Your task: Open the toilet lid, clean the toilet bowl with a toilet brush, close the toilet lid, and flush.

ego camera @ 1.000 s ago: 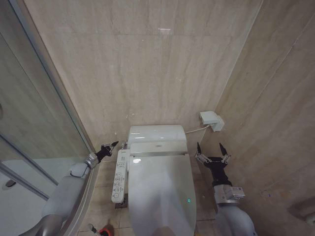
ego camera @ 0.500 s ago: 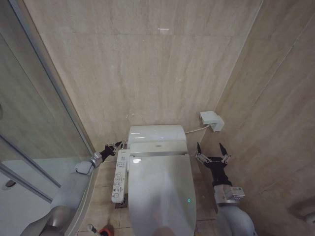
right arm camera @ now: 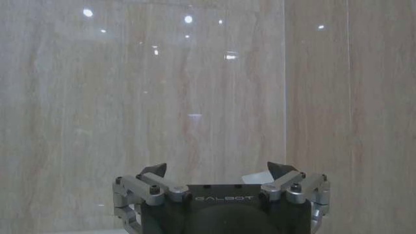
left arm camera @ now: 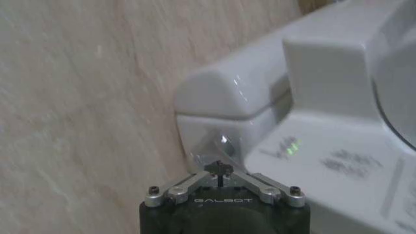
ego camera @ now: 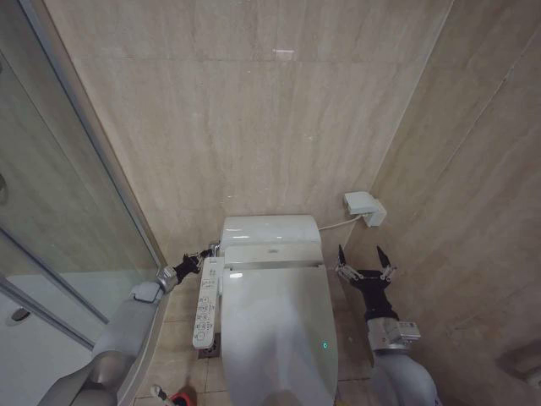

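The toilet lid (ego camera: 275, 330) lies shut over the seat, so the toilet bowl is hidden under it. My left gripper (ego camera: 206, 253) is shut and reaches to the left side of the white tank (ego camera: 270, 230). In the left wrist view the left gripper (left arm camera: 219, 171) has its tips together right at the tank's side wall (left arm camera: 208, 131), beside a small shiny part. My right gripper (ego camera: 362, 258) stands open to the right of the toilet; in its wrist view the right gripper (right arm camera: 217, 168) faces the bare wall. The toilet brush (ego camera: 157, 392) stands in its red cup (ego camera: 181, 397) at the bottom edge.
A long white button panel (ego camera: 205, 303) runs along the toilet's left side, just below my left gripper. A glass shower screen (ego camera: 59, 220) and curved shower tray (ego camera: 34, 338) close off the left. A white wall box (ego camera: 363, 207) with a cable sits right of the tank.
My left gripper has moved right and slightly down, closing in on the tank's left side. The right arm has stayed still.
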Controlling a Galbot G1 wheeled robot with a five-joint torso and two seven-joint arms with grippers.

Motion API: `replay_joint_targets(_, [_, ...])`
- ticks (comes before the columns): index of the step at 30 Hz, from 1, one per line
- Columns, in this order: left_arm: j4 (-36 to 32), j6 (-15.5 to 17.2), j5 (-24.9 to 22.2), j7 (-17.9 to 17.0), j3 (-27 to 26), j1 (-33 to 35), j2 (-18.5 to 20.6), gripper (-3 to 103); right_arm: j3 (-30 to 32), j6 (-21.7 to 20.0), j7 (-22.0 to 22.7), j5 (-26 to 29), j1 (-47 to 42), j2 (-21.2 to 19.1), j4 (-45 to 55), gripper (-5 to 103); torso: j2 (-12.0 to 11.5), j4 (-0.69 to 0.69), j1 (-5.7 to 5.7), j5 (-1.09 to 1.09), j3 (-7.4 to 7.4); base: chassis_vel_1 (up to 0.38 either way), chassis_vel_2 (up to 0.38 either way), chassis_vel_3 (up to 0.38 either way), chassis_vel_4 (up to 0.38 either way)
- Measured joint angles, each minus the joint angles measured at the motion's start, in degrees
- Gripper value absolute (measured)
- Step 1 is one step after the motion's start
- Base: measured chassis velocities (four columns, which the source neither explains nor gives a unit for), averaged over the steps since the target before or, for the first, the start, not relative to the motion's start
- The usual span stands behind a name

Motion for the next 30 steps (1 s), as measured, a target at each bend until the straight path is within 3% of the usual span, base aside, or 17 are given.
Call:
replay_joint_targets(22, [1.1, -0.4, 0.1, -1.1, -1.0, -0.7, -0.4, 0, 0.0, 0.0, 0.0, 0.0, 0.0, 0.0, 0.0, 100, 0.0, 0.02, 0.01, 0.01, 0.0, 0.0, 0.0, 0.0, 0.0])
replay_joint_targets(30, [1.5, -0.7, 0.1, -1.1, -0.9, -0.8, -0.8, 0, 0.0, 0.0, 0.0, 0.0, 0.0, 0.0, 0.0, 100, 0.0, -0.04, 0.01, 0.0, 0.0, 0.0, 0.0, 0.0, 0.0])
